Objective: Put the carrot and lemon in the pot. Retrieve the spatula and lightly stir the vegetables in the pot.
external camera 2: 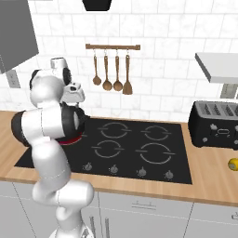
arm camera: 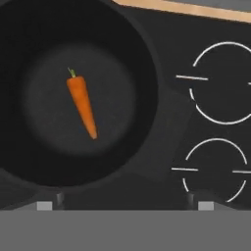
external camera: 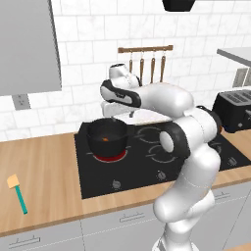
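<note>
The small tapered orange carrot (arm camera: 82, 107) already lies flat on the bottom of the round squat black pot (external camera: 107, 137), directly under the claw (external camera: 116, 111), so that first part looks done. The claw hangs above the pot with its fingers spread wide and nothing between them. The pot sits on a glowing red ring of the black glass cooktop (external camera 2: 135, 148) and holds the carrot alone.

The small round yellow lemon (external camera 2: 233, 163) is well away from the claw, on the wooden counter (external camera: 44, 166) in front of the boxy black toaster (external camera 2: 216, 124); it has yet to be fetched. The slim teal-handled spatula with its orange-yellow blade (external camera: 17, 192) lies on the counter well off to the claw's other side, untouched. So the lemon and the stirring remain.
</note>
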{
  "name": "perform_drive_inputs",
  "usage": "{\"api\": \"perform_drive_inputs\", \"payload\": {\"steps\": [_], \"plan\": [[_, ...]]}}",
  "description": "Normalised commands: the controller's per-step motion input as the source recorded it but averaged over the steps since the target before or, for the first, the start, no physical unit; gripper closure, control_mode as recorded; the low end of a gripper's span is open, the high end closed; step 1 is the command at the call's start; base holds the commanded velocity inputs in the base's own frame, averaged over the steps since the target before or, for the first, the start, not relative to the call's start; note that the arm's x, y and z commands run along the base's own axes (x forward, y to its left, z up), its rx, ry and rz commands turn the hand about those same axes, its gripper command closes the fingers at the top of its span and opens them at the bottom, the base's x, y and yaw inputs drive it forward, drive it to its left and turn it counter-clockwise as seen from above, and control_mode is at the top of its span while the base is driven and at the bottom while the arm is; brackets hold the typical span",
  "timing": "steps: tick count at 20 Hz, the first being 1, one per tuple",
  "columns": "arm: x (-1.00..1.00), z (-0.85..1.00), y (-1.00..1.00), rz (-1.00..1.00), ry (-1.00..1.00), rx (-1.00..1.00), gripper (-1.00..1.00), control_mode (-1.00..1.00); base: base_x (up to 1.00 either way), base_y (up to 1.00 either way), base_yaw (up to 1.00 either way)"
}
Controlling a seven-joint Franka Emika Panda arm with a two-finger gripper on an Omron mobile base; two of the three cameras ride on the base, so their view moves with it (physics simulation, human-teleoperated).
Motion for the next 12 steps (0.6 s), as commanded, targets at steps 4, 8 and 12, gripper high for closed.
{"api": "perform_drive_inputs", "payload": {"steps": [4,8,12], "plan": [[-1.0,0.38,-0.7,-0.15,-0.37,0.06,-1.0,-1.0,0.0,0.0,0.0],[-1.0,0.21,-0.4,-0.12,-0.45,0.04,-1.0,-1.0,0.0,0.0,0.0],[-1.0,0.14,-0.31,-0.06,-0.3,0.01,-1.0,-1.0,0.0,0.0,0.0]]}}
